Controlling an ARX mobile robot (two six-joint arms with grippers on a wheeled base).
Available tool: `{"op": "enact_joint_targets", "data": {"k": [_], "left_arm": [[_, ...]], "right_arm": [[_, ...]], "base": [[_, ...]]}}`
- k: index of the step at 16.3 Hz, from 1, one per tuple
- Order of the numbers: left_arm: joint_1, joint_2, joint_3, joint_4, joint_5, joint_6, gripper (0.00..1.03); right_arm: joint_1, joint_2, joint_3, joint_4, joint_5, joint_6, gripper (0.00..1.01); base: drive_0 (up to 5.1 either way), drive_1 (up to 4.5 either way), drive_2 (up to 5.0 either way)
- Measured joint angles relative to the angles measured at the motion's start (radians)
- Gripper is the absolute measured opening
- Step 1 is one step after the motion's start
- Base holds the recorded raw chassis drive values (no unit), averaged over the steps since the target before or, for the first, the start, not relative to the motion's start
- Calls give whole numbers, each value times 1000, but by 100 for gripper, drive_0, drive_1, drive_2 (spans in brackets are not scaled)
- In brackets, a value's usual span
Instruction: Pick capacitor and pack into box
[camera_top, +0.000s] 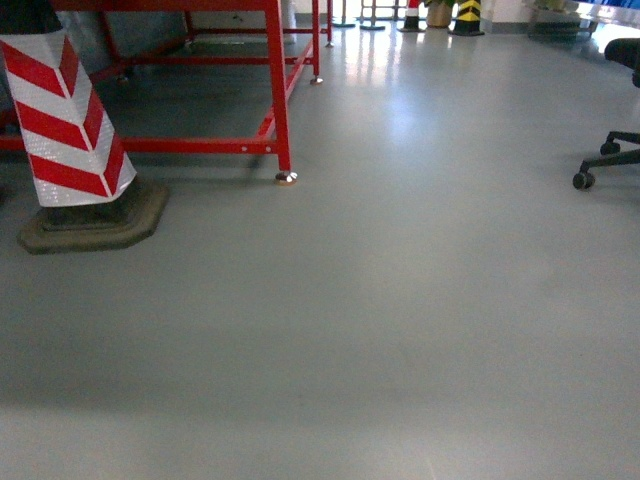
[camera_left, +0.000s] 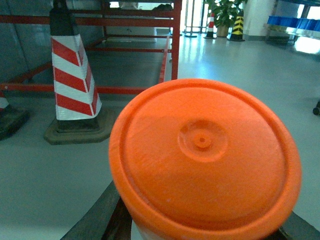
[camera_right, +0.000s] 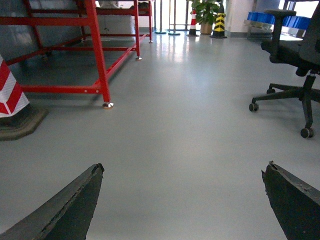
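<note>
Right claw (camera_right: 182, 200) stands wide, its two dark fingers (camera_right: 70, 205) far apart at the bottom corners of the right wrist view with only bare floor (camera_right: 190, 140) between them. Left claw (camera_left: 200, 227) shows just as dark finger edges at the bottom of its own view, on either side of a big orange round capacitor (camera_left: 202, 160) that fills the frame; whether the fingers press on it I cannot tell. The box does not show in any view.

Grey, smooth and glossy, the floor carries pale reflections toward the far end of the room. A red steel frame (camera_top: 278, 90) stands at upper left on small metal feet, with a red-and-white striped cone (camera_top: 65, 130) on a dark base just left of it. Part of a black office chair (camera_top: 610, 150) on castors shows at the right edge. Far off stand a yellow-and-black cone (camera_right: 219, 20), a potted plant (camera_right: 205, 12) and blue bins (camera_right: 272, 17).
</note>
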Motion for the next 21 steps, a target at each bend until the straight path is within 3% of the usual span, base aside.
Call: {"op": "enact_joint_targets", "data": {"k": [21], "left_arm": [[0, 0, 0, -1, 0, 0, 44]], "right_arm": [[0, 0, 0, 6, 0, 0, 98]], "base": [[-495, 241, 241]]}}
